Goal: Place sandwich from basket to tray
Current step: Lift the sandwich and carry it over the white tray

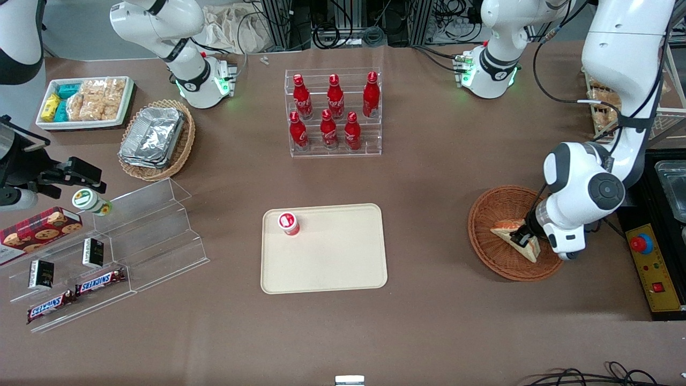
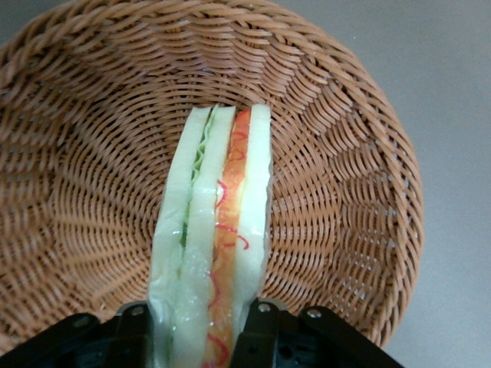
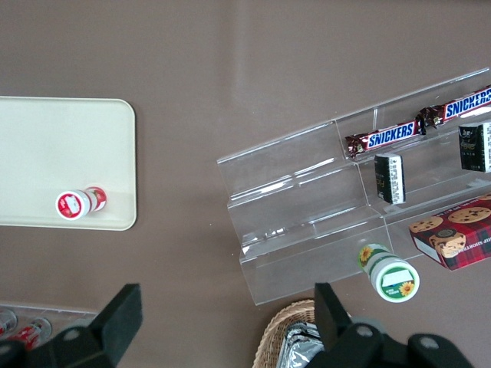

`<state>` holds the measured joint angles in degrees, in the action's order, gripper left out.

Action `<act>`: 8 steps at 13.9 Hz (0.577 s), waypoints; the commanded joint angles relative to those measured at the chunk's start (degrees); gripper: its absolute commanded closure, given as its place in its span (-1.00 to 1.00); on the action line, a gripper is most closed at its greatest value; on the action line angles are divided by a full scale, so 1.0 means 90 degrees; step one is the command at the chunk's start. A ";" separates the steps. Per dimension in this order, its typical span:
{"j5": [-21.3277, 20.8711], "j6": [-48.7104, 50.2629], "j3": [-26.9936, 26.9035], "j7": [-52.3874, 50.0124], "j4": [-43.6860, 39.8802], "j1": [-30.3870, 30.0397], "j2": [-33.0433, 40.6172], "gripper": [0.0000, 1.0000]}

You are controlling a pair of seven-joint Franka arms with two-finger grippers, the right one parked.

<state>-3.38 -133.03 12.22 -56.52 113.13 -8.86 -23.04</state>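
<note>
The sandwich [image 1: 515, 237] [image 2: 215, 230] stands on edge in the reddish-brown wicker basket [image 1: 490, 236] [image 2: 84, 176], toward the working arm's end of the table. It is a pale bread wedge with green and red-orange filling along its edge. My left gripper [image 1: 522, 237] [image 2: 199, 337] is down in the basket, shut on the sandwich, one black finger pressed on each bread face. The cream-beige tray [image 1: 332, 257] [image 3: 46, 138] lies mid-table, well apart from the basket, nearer the front camera than the bottle rack.
A small red-capped cup [image 1: 288, 223] stands on the tray's corner. A clear rack of red bottles [image 1: 333, 112] stands farther from the camera. Toward the parked arm's end are acrylic snack shelves [image 1: 123, 241] and a tan basket of foil containers [image 1: 155, 139]. A control box [image 1: 651, 268] sits beside the basket.
</note>
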 commanded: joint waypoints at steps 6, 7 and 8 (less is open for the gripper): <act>-0.0445 0.4610 0.0632 0.0078 -0.3288 0.0086 0.0119 1.00; -0.0474 0.5002 0.0818 0.0281 -0.3660 0.0086 0.0138 1.00; -0.0474 0.5219 0.1003 0.0516 -0.4011 0.0086 0.0148 1.00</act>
<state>-6.65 -91.40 18.89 -54.97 83.60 -8.34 -21.28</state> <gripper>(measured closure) 0.802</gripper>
